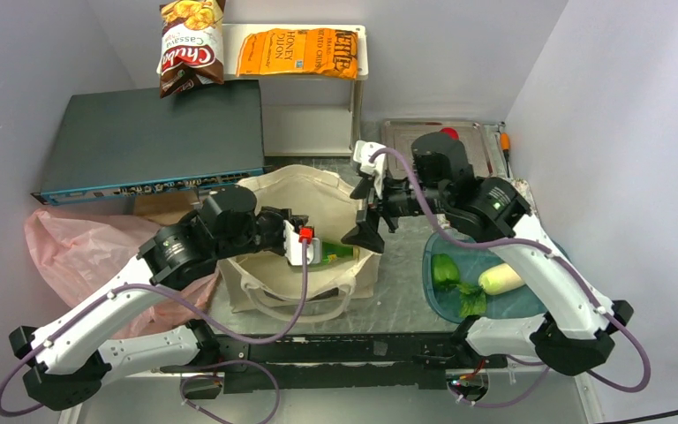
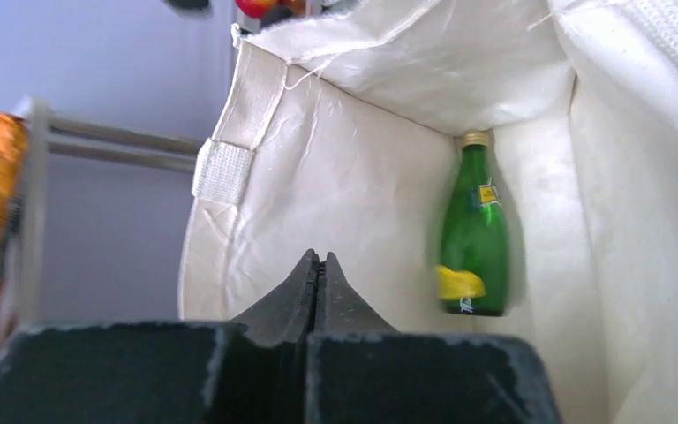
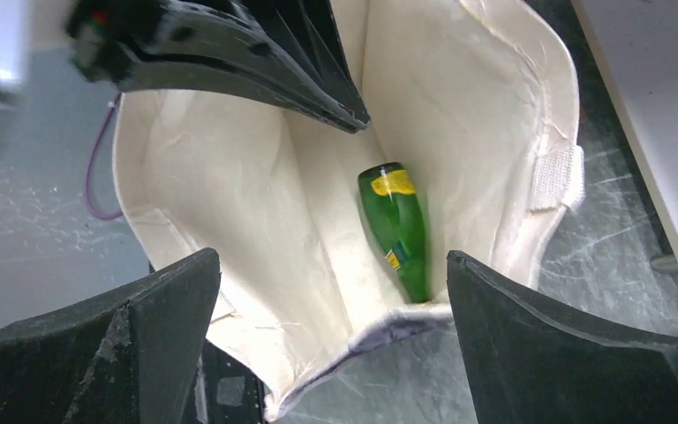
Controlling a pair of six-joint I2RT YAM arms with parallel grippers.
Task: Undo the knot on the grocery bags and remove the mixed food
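The beige canvas tote (image 1: 318, 190) stands open-mouthed at centre frame, with a green bottle (image 1: 340, 252) with a yellow label lying inside. The thin pink plastic bag (image 1: 71, 247) slumps at the left. A brown-red chip bag (image 1: 192, 44) and an orange chip bag (image 1: 298, 53) sit at upper centre. Leafy greens (image 1: 459, 287) and a white radish (image 1: 500, 279) lie at lower right.

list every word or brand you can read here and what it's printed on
"Cassava": on the brown-red chip bag. The large white brand word beside it starts "Ch"; the rest is unclear.
"KETTLE": on the orange chip bag.
"HONEY DIJON": on the same orange bag; its smaller print is too small to read.
The print on the green bottle is too blurred to read.
Nothing else is legible.
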